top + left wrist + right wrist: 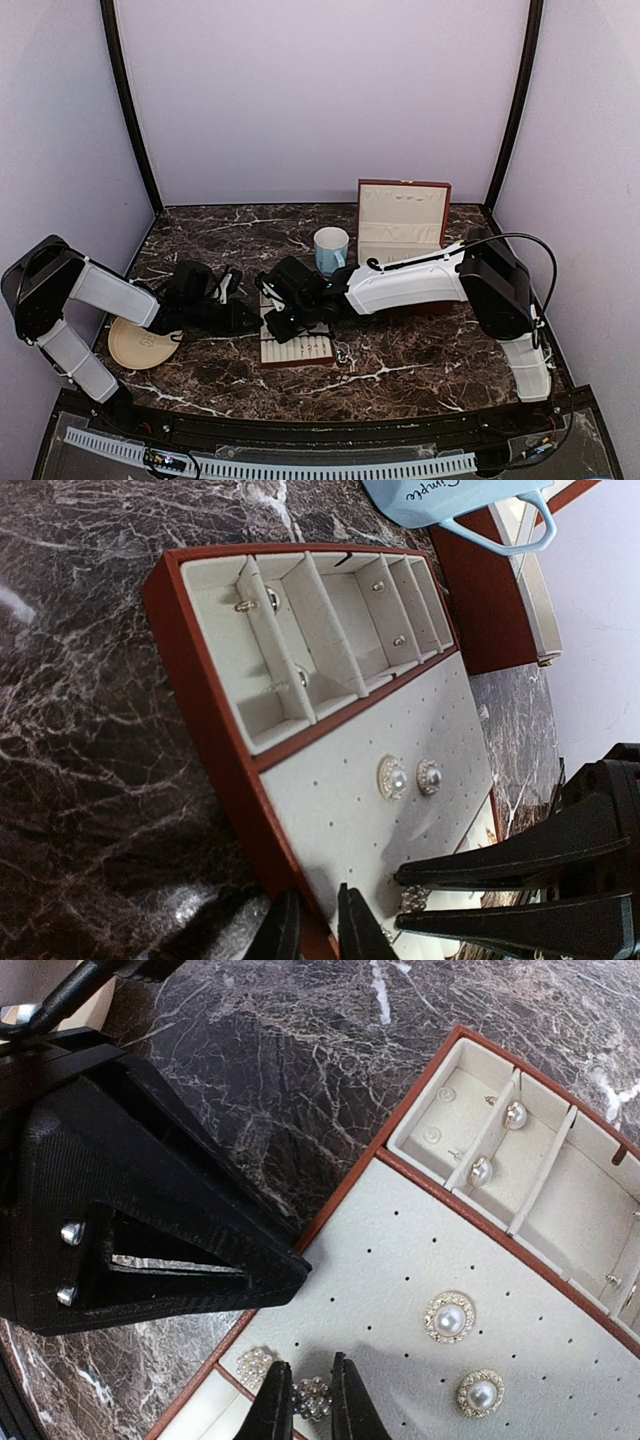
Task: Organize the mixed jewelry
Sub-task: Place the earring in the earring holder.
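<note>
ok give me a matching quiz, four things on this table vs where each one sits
Things:
1 mug
2 box
3 pearl studs
4 beige disc

Places:
a on the dotted pad of the tray
b left of the tray
c open, at the back right
d behind the tray, just left of the box

Pairs: 1-d, 2-c, 3-a, 4-b
</note>
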Robot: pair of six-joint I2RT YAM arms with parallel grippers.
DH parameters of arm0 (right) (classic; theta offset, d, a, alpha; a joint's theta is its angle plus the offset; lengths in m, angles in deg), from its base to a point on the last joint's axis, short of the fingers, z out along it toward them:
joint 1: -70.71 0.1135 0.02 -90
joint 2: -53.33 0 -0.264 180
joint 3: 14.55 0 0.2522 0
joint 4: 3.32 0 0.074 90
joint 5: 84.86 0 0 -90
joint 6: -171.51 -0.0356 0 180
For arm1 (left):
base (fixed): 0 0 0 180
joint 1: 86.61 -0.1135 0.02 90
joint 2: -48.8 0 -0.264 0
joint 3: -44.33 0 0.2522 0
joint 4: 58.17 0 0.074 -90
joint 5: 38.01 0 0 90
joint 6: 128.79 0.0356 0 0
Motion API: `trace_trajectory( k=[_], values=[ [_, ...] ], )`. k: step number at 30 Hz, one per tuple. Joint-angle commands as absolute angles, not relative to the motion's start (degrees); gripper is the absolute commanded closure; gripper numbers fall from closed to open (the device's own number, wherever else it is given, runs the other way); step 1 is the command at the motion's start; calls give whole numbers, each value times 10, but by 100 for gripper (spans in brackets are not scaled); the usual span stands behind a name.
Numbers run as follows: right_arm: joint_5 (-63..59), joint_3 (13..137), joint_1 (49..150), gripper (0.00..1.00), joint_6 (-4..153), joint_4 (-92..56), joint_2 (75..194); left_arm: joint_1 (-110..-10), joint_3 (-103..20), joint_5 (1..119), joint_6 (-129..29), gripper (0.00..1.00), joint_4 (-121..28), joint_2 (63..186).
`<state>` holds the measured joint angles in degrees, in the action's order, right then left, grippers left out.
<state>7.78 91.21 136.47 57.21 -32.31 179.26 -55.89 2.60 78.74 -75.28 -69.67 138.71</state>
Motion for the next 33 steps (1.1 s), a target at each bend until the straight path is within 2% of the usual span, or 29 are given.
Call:
trace_trajectory(
  k=[1, 16, 28, 33],
  values=[
    [89, 923, 1368, 89, 579, -320, 1806, -559, 36, 798, -755, 84, -710, 1387],
    [83, 903, 1385, 82, 590, -330, 1803, -559, 37, 802, -756, 84, -714, 1391],
    [97, 917, 1384, 61, 590, -336, 1774, -559, 37, 801, -758, 84, -714, 1386],
    [109, 922, 1383, 49, 581, -342, 1765, -559, 36, 801, -759, 84, -715, 1386]
  ],
)
